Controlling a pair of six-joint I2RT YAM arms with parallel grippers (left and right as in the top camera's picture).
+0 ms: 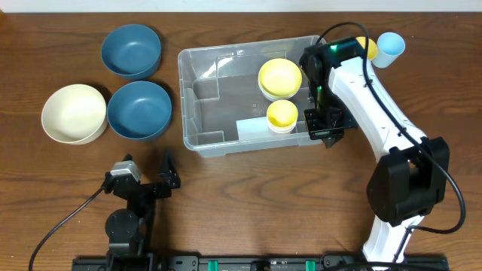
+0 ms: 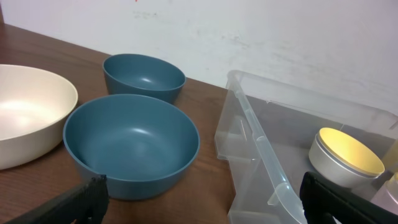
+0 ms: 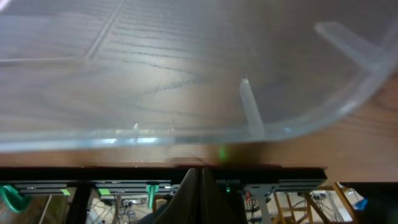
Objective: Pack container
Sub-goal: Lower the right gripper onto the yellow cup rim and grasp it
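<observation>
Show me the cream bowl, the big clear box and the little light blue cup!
cream bowl (image 1: pixel 73 113): overhead view, middle of its inside.
container (image 1: pixel 218 113): overhead view, bare floor on its left side.
light blue cup (image 1: pixel 391 47): overhead view, its open top.

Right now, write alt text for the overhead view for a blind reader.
A clear container holds two yellow bowls, the shut right gripper at its near right corner. Left of it sit two blue bowls and a cream bowl, the open left gripper in front of them.
</observation>
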